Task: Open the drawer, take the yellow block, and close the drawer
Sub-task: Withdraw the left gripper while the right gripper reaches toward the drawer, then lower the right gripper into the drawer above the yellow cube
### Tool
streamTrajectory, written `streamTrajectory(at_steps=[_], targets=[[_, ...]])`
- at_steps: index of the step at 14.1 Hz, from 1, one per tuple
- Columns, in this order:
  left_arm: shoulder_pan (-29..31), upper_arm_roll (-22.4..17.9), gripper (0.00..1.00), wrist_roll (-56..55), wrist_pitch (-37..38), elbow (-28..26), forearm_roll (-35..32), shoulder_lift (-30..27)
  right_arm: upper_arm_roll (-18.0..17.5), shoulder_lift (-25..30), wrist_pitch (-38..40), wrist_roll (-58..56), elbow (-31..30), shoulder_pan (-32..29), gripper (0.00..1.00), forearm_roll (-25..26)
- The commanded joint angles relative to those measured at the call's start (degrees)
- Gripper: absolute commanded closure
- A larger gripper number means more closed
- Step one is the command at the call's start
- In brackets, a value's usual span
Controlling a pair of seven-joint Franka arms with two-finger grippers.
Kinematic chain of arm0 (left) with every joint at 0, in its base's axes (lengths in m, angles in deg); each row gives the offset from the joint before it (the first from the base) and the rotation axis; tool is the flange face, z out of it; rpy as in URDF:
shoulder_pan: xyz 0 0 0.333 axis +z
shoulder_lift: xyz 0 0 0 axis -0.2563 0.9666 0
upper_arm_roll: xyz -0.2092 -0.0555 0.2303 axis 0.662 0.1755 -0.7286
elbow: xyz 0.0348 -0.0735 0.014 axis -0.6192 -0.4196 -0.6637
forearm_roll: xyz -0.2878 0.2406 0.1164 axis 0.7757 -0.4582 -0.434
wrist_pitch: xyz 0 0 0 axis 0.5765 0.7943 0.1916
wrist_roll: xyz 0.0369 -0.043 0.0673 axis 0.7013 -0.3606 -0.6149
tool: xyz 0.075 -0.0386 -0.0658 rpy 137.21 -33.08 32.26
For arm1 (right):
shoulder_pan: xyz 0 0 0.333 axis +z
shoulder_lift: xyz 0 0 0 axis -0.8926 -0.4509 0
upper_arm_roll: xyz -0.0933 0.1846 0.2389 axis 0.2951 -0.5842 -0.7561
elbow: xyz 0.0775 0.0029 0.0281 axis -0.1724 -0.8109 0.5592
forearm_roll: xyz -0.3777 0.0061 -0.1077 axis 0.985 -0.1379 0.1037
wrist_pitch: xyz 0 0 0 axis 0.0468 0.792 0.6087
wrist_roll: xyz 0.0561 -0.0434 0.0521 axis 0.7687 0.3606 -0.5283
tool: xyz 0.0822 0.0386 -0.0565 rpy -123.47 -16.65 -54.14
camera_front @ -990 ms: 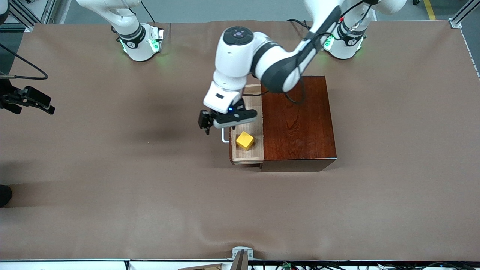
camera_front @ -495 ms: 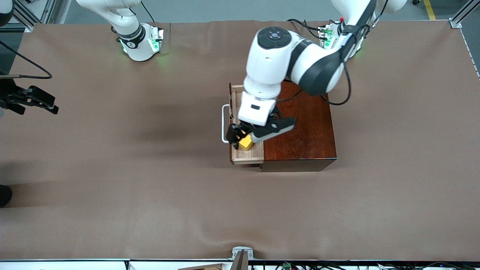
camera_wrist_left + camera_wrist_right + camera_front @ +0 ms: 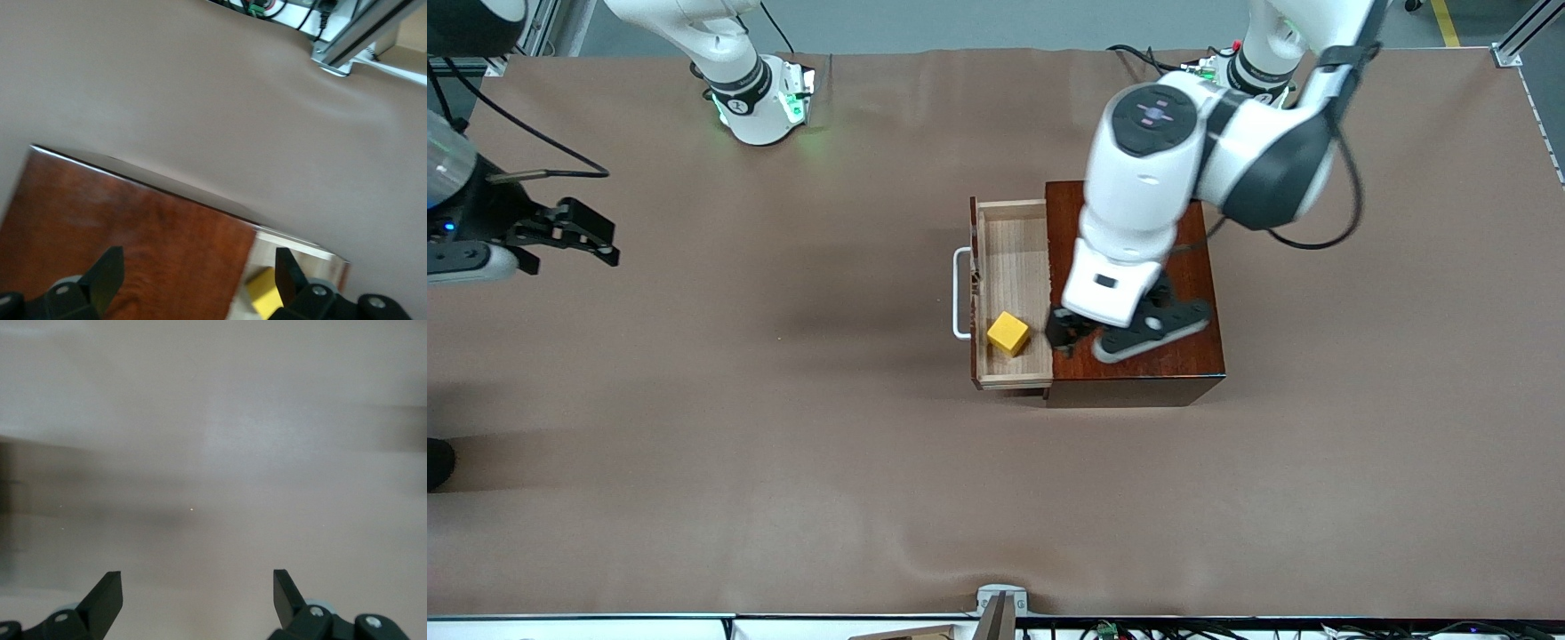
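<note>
Seen from the front view, the drawer [image 3: 1012, 293] stands pulled out of the dark reddish-brown wooden box [image 3: 1138, 293] toward the right arm's end of the table [image 3: 783, 444], its white U-shaped handle [image 3: 959, 293] at the outer edge. Inside the pale-wood tray sits the yellow block [image 3: 1008, 333], in the part of the tray nearer to the front camera, free of any grip. Over the top of the box, just beside the open tray, hangs the left end effector [image 3: 1065, 334], empty. At the right arm's end of the table, the right end effector [image 3: 596, 240] hangs over bare brown cloth, well apart from the box, with its dark fingers spread and nothing between them.

Next, the left wrist view shows the left end effector [image 3: 197, 277] with its two fingertips [image 3: 107, 270] set wide apart and nothing held. Below them lies the glossy top of the box [image 3: 127, 233], and by one fingertip a corner of the yellow block [image 3: 265, 297] shows in the tray.

Lastly, the right wrist view shows the right end effector [image 3: 197, 593] with fingertips [image 3: 107, 590] equally wide apart, over plain brown table [image 3: 213, 453].
</note>
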Motion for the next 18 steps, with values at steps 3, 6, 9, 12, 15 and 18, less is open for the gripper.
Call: streamTrajectory(at_steps=[3,6,9,12,15,18], targets=[[10.9,0.7,0.0,14.9,1.7,-7.7,7.3,-7.3,0.2,-1.6,-2.2,6.9,-0.4,3.5,0.0,-0.2],[15.6,0.7,0.0,23.0,4.1,-10.0,7.4,-10.0,0.2,-3.2,-4.8,24.0,-0.4,8.4,0.0,0.0],[19.4,0.7,0.0,31.7,6.8,-12.0,7.6,-12.6,0.1,-5.3,-7.5,41.3,-0.4,13.6,0.0,-0.4],[22.6,0.7,0.0,38.1,9.5,-12.4,7.6,-14.2,0.1,-8.1,-8.4,61.6,0.6,20.2,0.0,-0.3],[25.2,0.7,0.0,44.7,11.8,-12.3,7.6,-15.5,0.2,-12.5,-10.9,78.9,2.8,25.8,0.0,-0.1],[27.4,0.7,0.0,50.9,13.6,-12.1,7.6,-16.2,0.1,-16.9,-14.7,95.5,5.0,30.4,0.0,0.0]])
